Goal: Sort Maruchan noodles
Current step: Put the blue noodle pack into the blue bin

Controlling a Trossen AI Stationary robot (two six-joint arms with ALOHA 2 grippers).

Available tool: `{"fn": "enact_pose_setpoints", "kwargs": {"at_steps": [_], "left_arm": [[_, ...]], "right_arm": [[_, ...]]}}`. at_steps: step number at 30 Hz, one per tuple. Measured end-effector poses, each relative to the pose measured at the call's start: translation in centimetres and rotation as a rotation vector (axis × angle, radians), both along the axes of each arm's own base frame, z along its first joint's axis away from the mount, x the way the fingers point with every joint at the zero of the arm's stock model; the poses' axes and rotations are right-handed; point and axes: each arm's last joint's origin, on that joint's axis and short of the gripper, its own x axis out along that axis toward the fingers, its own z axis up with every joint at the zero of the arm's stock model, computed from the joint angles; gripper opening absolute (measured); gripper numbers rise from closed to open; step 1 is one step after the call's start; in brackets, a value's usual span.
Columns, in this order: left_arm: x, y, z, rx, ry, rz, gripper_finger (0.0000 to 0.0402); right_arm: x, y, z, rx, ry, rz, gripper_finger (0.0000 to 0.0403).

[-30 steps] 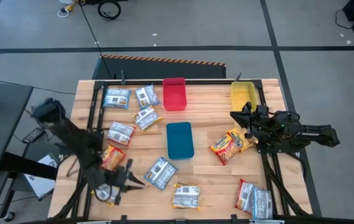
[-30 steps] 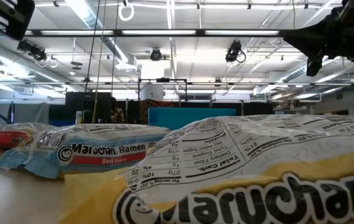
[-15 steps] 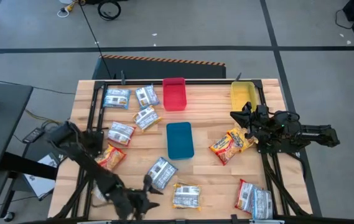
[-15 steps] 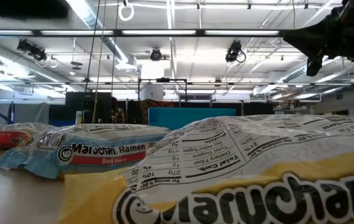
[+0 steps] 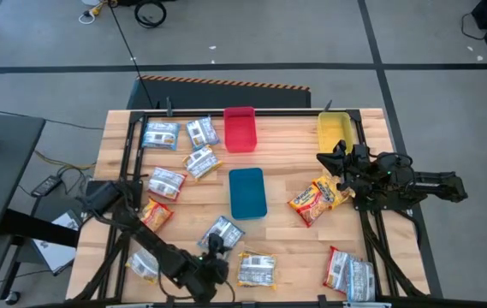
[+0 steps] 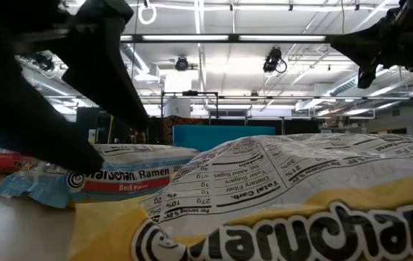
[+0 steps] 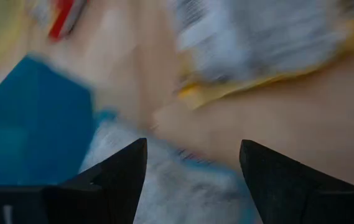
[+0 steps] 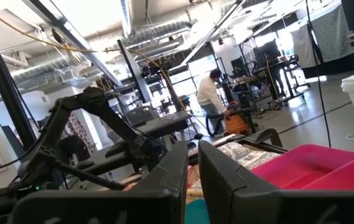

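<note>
Several Maruchan noodle packets lie flat on the wooden table. My left gripper (image 5: 215,248) is open near the front edge, its fingers just above a blue-silver packet (image 5: 223,233) (image 7: 164,186). A yellow packet (image 5: 256,268) lies beside it, and another packet (image 5: 143,265) lies at the near left. My right gripper (image 5: 333,162) is shut and holds nothing. It hovers at the right, above a red-orange packet (image 5: 318,198). In the low view a yellow packet (image 6: 286,203) fills the foreground.
A red tray (image 5: 240,128) and a yellow tray (image 5: 334,128) stand at the far edge, and a blue tray (image 5: 246,192) stands mid-table. More packets lie at the far left (image 5: 159,134) and the near right (image 5: 350,272). A person (image 8: 211,99) stands in the room beyond.
My left gripper has opened. The arm swung along the near edge toward the table's right, ending over the blue-silver packet by the blue tray.
</note>
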Motion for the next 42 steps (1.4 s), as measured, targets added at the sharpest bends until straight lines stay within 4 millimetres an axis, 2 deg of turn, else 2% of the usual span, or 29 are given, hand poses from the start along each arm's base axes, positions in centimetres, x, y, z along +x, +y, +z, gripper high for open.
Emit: {"fn": "enact_pose_setpoints", "kwargs": {"at_steps": [4,11,22,26,33,42], "left_arm": [[0.1,0.8,0.9,-0.032,0.026,0.143,0.026],[0.2,0.8,0.8,-0.244,-0.005,0.331,0.026],[-1.3,2.9,-1.0,-0.176,0.073,0.463,0.026],[-2.2,3.4,-1.1,-0.164,0.137,0.533,0.026],[-4.4,3.2,0.0,-0.166,0.224,0.594,0.026],[-4.1,2.0,0.3,-0.209,-0.03,0.576,0.026]], "right_arm": [[0.0,0.0,0.0,0.0,0.001,-0.001,0.0045],[0.0,0.0,0.0,0.001,0.0,0.0,0.0045],[0.0,0.0,0.0,0.0,0.0,0.001,0.0045],[0.0,0.0,0.0,0.0,0.0,0.0,0.0045],[0.0,0.0,0.0,0.001,0.0,0.0,0.0045],[0.0,0.0,0.0,0.0,-0.001,0.001,0.0045]]}}
